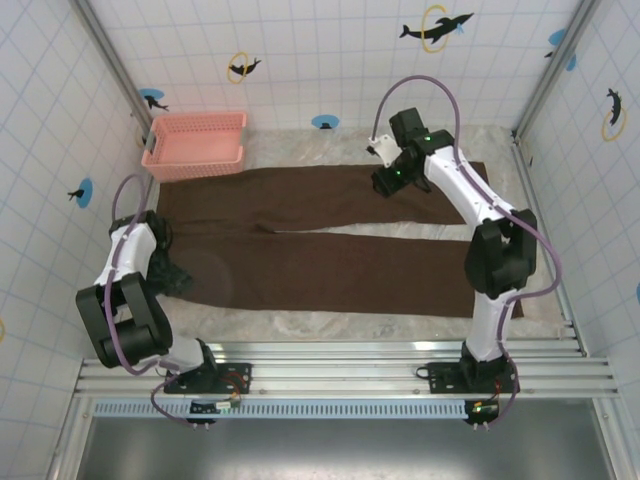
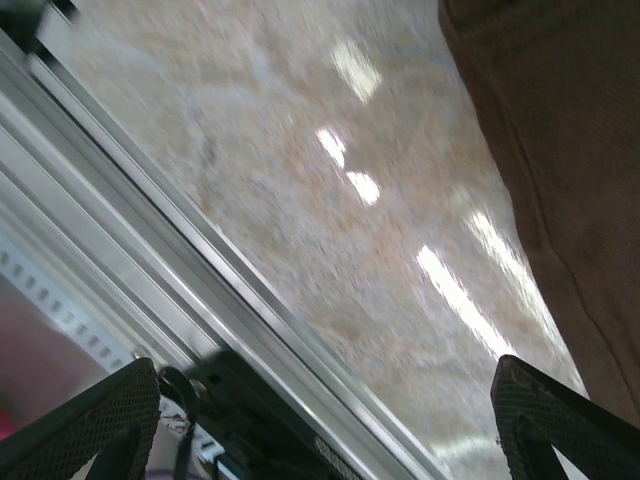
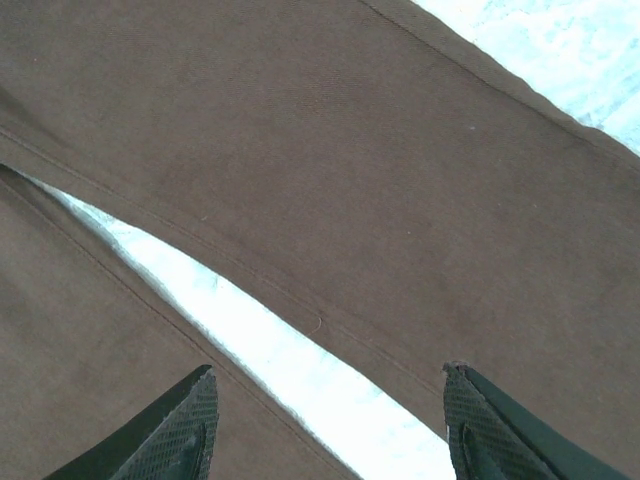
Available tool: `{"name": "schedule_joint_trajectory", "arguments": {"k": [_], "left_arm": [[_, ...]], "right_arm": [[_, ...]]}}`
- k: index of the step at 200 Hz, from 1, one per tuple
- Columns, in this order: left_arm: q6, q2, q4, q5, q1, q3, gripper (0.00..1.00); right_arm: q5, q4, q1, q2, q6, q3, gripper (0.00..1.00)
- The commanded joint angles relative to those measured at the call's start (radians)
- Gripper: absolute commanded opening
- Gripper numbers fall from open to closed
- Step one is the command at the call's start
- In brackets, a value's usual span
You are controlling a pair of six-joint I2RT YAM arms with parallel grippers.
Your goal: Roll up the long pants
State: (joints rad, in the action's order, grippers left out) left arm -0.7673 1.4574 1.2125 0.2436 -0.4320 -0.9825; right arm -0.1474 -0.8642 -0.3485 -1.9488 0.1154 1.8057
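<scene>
Pants (image 1: 320, 275) lie flat across the table (image 1: 400, 325), right gripper (image 3: 330, 400) stretched over the far leg, parted and empty above the split, left gripper (image 2: 320, 400) tucked low, spread wide over bare surface beside the cloth's edge.

No words, numbers or brand names to read anywhere here. The only signs are picture stickers on the tiled walls. High on the far wall, right of centre, there's a black dolphin in a yellow ring (image 1: 436, 27). Further left on the same wall sits a second ringed dolphin (image 1: 243, 68). At the far left corner is a dolphin on a blue dot (image 1: 153, 100), and on the right wall a third ringed dolphin (image 1: 612, 110). The left arm's base (image 1: 205, 385) at the near rail may carry small print, but it's too tiny to tell.
</scene>
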Motion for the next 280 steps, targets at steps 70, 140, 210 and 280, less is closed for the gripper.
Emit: {"name": "schedule_joint_trajectory", "arguments": {"k": [70,140,210,280], "left_arm": [[0.337,-0.054,-0.217,0.145,-0.036,-0.011,0.89],[-0.086,0.013,-0.221,-0.132,-0.13,0.04,0.91],[-0.245,0.115,-0.324,-0.093,-0.145,0.071,0.88],[-0.296,0.233,-0.437,-0.046,-0.144,0.053,0.71]], "right_arm": [[-0.09,-0.006,0.025,-0.105,-0.064,0.187,0.62],[-0.16,0.026,0.072,-0.11,-0.095,0.197,0.6],[-0.161,0.034,0.083,-0.129,-0.103,0.231,0.59],[-0.161,0.019,0.085,-0.114,-0.093,0.223,0.59]]}}
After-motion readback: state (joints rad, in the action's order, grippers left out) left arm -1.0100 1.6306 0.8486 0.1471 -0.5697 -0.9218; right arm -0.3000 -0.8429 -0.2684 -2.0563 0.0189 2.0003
